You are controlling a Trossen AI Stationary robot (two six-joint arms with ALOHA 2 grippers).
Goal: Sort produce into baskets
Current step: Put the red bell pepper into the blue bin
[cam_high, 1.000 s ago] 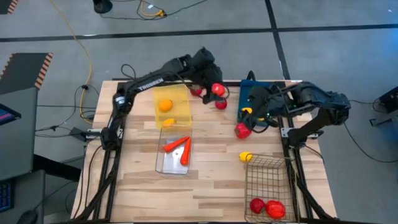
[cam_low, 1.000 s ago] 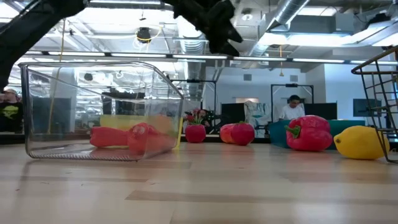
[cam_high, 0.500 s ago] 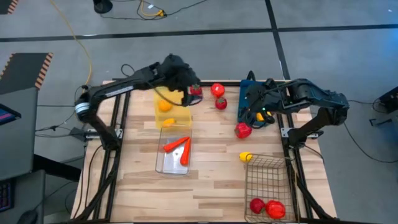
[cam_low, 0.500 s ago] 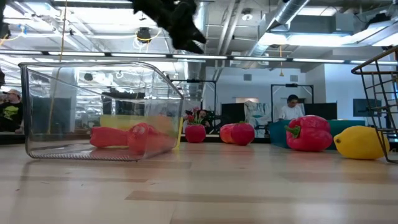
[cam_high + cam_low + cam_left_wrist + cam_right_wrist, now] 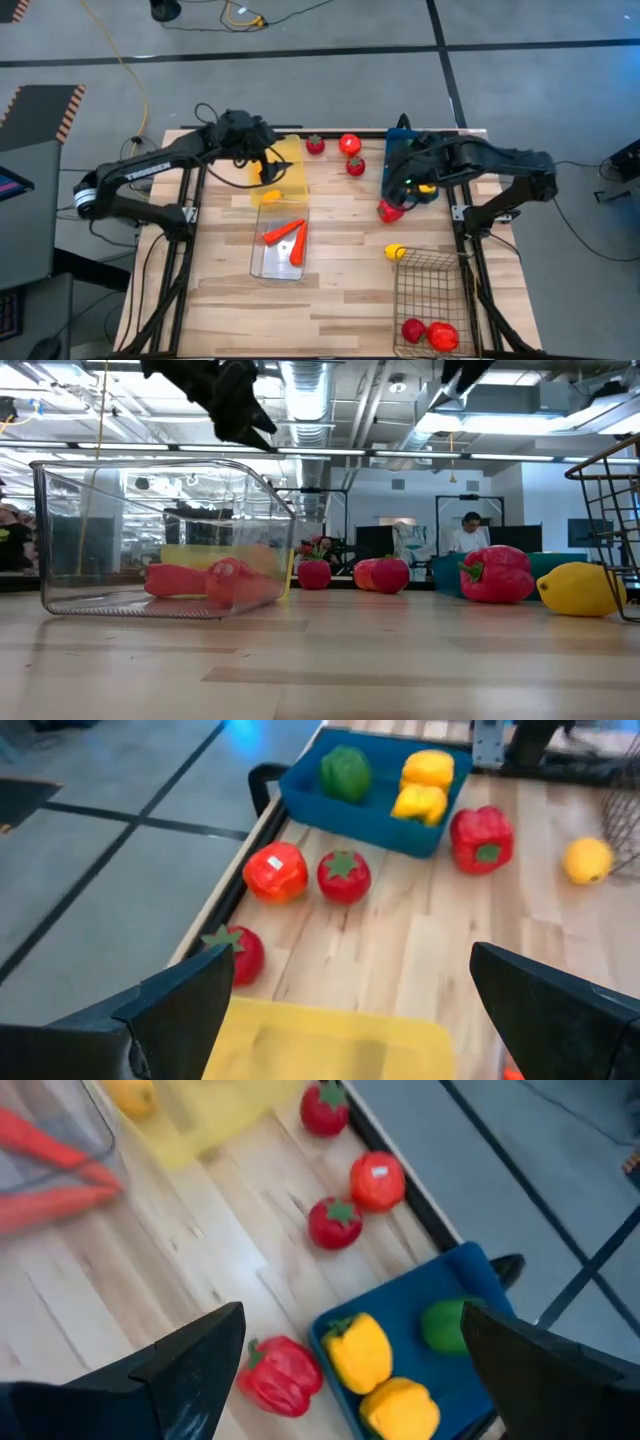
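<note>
My left gripper [image 5: 266, 166] hangs open and empty over the translucent yellow bin [image 5: 290, 180], which holds a yellow fruit [image 5: 270, 196]. My right gripper [image 5: 404, 188] is open and empty above the near edge of the dark blue bin [image 5: 393, 150], just far of the red bell pepper [image 5: 390, 210]. The blue bin holds a green pepper [image 5: 445, 1327] and two yellow peppers [image 5: 360, 1352]. A tomato [image 5: 349, 143] and two strawberries [image 5: 315, 145] lie on the table between the bins. A lemon [image 5: 396, 252] lies by the wire-mesh basket [image 5: 430, 285]. The clear bin [image 5: 280, 245] holds carrots.
The wire-mesh basket at the near right holds two red fruits [image 5: 428, 333]. The clear bin stands just near of the yellow bin. Bare wood lies near the front edge and between the clear bin and the basket. People show in the room beyond the table [image 5: 470, 532].
My left gripper has swung from the tomato and strawberries at the far middle toward the table's left, ending over the yellow bin, open and empty throughout. The produce on the table has stayed where it was.
</note>
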